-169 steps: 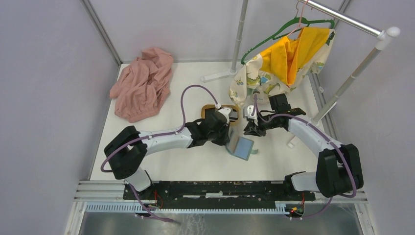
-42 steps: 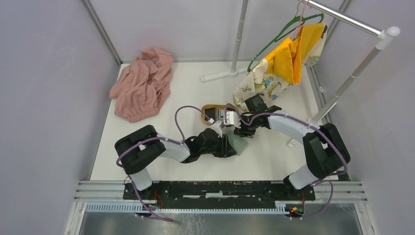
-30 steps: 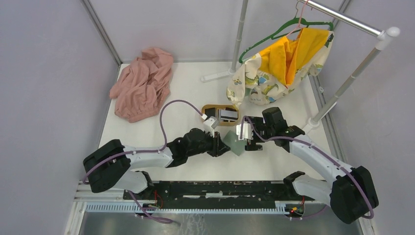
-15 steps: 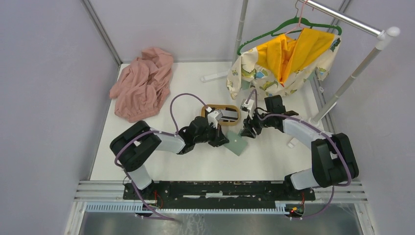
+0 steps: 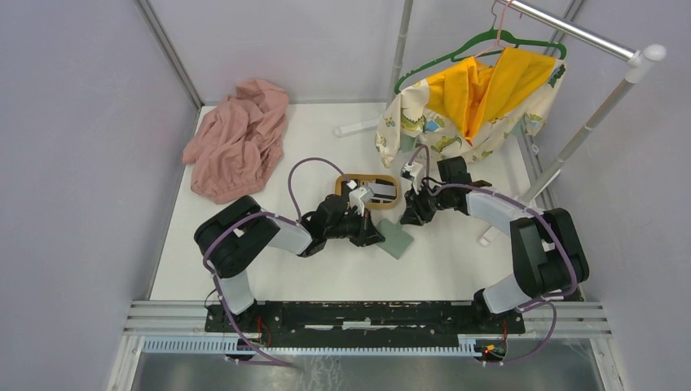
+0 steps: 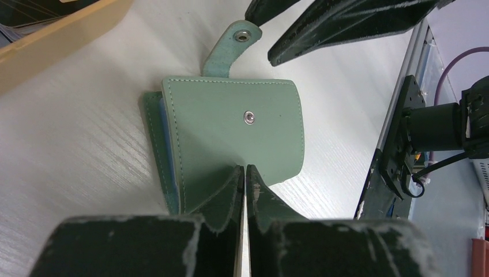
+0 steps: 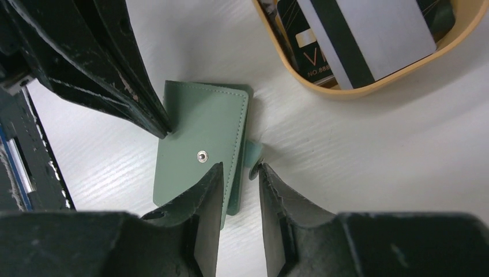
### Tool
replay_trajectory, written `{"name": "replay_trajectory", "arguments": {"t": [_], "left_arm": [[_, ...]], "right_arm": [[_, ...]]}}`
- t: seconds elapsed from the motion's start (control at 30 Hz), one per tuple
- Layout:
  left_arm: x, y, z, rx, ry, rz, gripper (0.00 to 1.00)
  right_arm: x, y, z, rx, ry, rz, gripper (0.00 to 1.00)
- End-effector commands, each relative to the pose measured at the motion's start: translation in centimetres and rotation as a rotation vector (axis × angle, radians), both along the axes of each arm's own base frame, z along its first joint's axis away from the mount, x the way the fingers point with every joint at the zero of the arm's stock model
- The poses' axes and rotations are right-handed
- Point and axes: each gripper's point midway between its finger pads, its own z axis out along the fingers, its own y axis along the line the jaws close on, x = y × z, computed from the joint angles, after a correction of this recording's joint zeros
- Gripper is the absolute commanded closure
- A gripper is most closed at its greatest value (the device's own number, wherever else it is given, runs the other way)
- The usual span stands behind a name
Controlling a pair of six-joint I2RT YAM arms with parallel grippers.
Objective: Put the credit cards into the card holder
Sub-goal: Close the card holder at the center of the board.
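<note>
The grey-green card holder (image 5: 397,239) lies folded shut on the table, snap stud up, with its tab (image 7: 254,157) sticking out. It also shows in the left wrist view (image 6: 230,127) and the right wrist view (image 7: 199,138). My left gripper (image 5: 376,238) is shut, its tips (image 6: 243,171) resting on the holder's cover. My right gripper (image 5: 412,218) is slightly open (image 7: 239,173), one finger over the cover's edge and the other at the tab. The credit cards, a grey-white one (image 7: 369,34) and a black one (image 7: 305,49), lie in the oval wooden tray (image 5: 345,180).
The tray rim (image 7: 346,92) is just behind the holder. A pink cloth (image 5: 236,138) lies at the back left. A yellow and patterned garment (image 5: 468,106) hangs on a green hanger from the rack at the back right, whose poles (image 5: 583,130) stand beside my right arm.
The holder lay open with its blue inside up 5.6 s ago, then stood raised between both grippers; now it lies flat and folded shut. Since 0.5 s ago both grippers have moved down.
</note>
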Motion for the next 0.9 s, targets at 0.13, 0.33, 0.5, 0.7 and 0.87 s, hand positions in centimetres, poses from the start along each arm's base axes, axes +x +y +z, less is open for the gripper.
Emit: {"name": "replay_trajectory", "arguments": {"t": [0.13,0.33,0.5,0.7,0.87], "left_arm": [[0.6,-0.7,0.6,-0.047,0.001,0.002,0.92],[0.5,-0.7,0.7,-0.051,0.003,0.000,0.92],[0.5,-0.7,0.7,-0.051,0.003,0.000,0.92],[0.5,-0.7,0.7,-0.053,0.004,-0.001,0.92],[0.4,-0.8,0.8,-0.055,0.005,-0.006,0.92]], "right_arm": [[2.3,0.8,1.7,0.055,-0.026,-0.019,0.72],[2.5,0.5,1.4,0.032,-0.026,-0.033,0.78],[2.7,0.3,1.1,0.017,-0.024,-0.040,0.84],[2.9,-0.1,0.4,-0.017,-0.016,-0.054,0.82],[2.9,-0.2,0.5,-0.016,-0.021,-0.052,0.87]]}}
